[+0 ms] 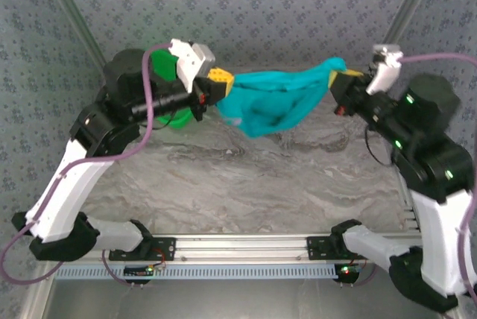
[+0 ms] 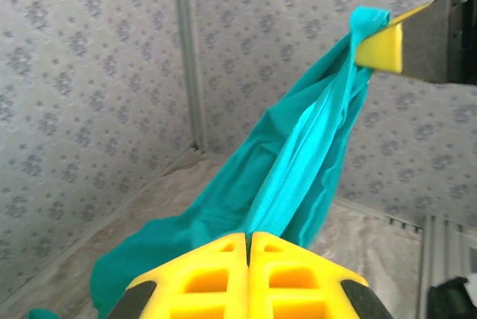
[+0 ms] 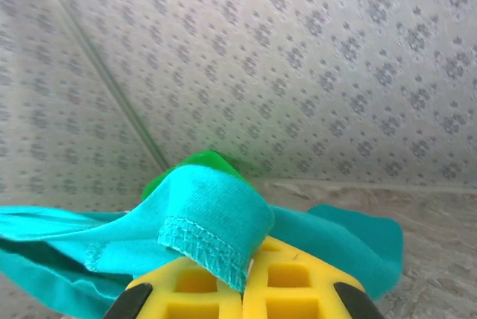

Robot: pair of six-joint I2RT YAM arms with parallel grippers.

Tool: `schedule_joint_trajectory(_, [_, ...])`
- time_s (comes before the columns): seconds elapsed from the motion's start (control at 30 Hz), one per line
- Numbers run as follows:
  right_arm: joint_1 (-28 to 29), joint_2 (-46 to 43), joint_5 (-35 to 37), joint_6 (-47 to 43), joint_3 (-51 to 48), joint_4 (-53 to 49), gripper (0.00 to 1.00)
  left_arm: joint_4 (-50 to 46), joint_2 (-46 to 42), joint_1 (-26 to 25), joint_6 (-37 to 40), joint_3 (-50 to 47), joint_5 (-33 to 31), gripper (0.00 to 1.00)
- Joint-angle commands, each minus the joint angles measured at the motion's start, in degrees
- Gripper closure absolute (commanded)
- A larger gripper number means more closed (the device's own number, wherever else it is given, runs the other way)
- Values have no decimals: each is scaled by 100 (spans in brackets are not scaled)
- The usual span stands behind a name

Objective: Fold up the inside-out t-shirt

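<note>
So the teal t-shirt (image 1: 272,103) is strung up in the air like a hammock over the far part of the marble-look table (image 1: 246,177). It's mostly teal, bunched into a rope at both ends, with a saggy belly drooping in the middle. The left gripper (image 1: 221,80) is clamped tight on its left end and the right gripper (image 1: 344,77) is pinching the right end, which sits at about the same height. Up close, a stitched hem corner flops over the right one's yellow fingers (image 3: 287,256), and a green basket (image 1: 162,62) peeks out behind the left gripper.
</note>
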Motion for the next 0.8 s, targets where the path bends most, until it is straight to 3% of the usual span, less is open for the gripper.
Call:
schedule_joint_trajectory(0.0, [-84,-170,712,-51,98,-341,100,51,-191,54,-162,-111,-286,100])
schedule_joint_trajectory(0.2, [-207,337,1266,-137,428,-197,100,43,252,205,-37,264,-811,100])
schedule_joint_trajectory(0.37, [-1002,1744,948,112,1118,-267,100,241,1178,1292,-500,727,-279,100])
schedule_joint_trajectory(0.47, [-1356,2779,673,180,1667,-204,100,451,2058,1952,-951,1102,421,100])
schedule_joint_trajectory(0.67, [-1469,4782,411,164,3770,-688,100,-907,4353,2181,-590,3953,698,100])
schedule_joint_trajectory(0.77, [-1424,5154,456,249,4661,-764,100,-1426,5155,2190,-647,5701,544,100])
